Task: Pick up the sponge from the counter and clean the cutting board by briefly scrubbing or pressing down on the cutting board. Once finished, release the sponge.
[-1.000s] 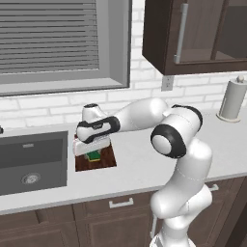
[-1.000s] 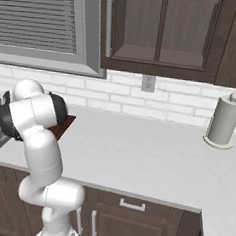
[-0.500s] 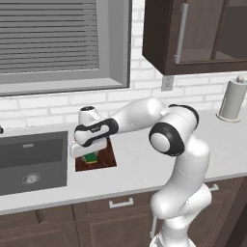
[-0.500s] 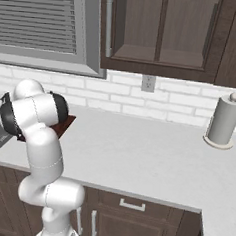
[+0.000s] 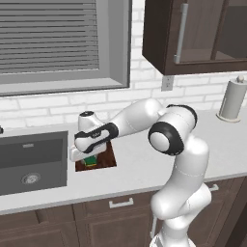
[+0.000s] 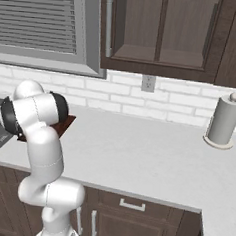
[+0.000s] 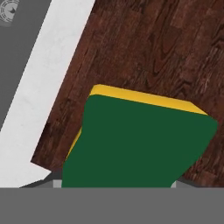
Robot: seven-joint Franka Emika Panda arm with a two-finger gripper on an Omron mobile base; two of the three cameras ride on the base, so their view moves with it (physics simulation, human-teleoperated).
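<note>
Clamped on sponge between fingers of gripper, green face toward hand, yellow side facing cutting board directly beyond fingertips. Contact unclear. Board's counter-side edge lay off to one side; likely straight press ahead.

even, bright rendered light, soft shadows, no glare; close-up perhaps slightly soft.
</note>
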